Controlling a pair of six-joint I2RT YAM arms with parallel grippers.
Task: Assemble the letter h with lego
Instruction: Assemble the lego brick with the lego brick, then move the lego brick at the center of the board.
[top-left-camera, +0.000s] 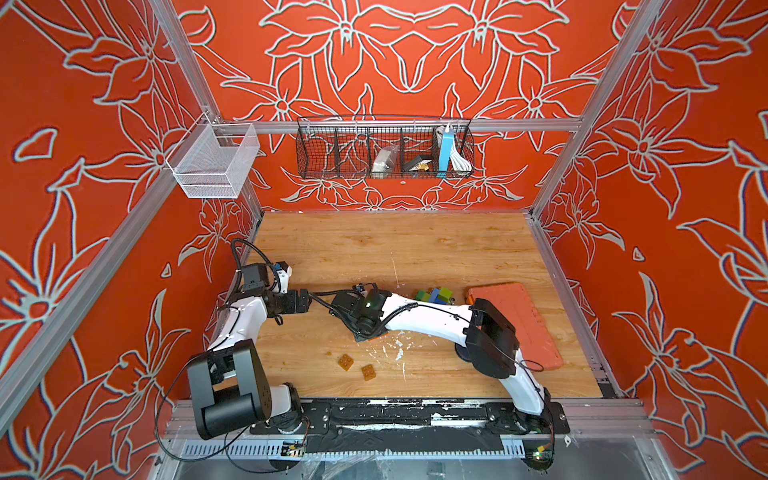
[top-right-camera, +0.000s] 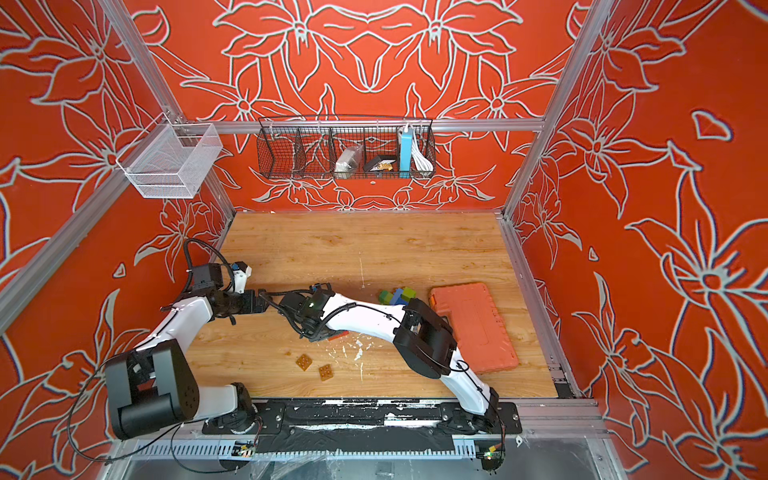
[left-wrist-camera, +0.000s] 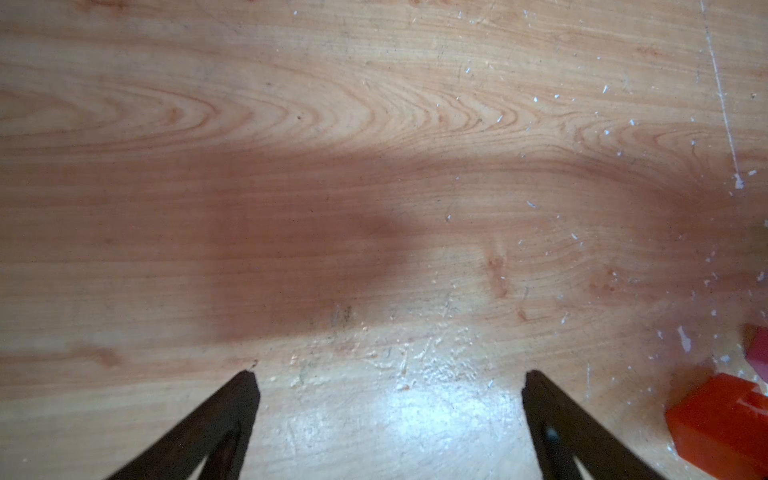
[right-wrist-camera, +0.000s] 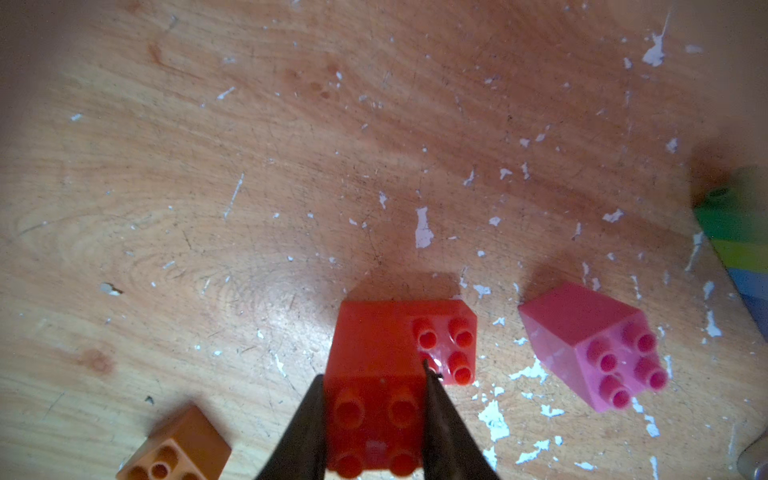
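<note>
Both top views: high over worktop (top-left-camera: 395, 249) front edge, looking down, same whole scene. Wrist cams: v. close to wood, facing down; R one over red lego brick (right-wrist-camera: 374, 353).

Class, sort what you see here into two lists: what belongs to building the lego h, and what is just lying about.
Belongs to the job: red brick in the right gripper; pink brick; two amber bricks; green and blue bricks.

Lying about: orange case; black wire basket; white mesh basket.
</note>
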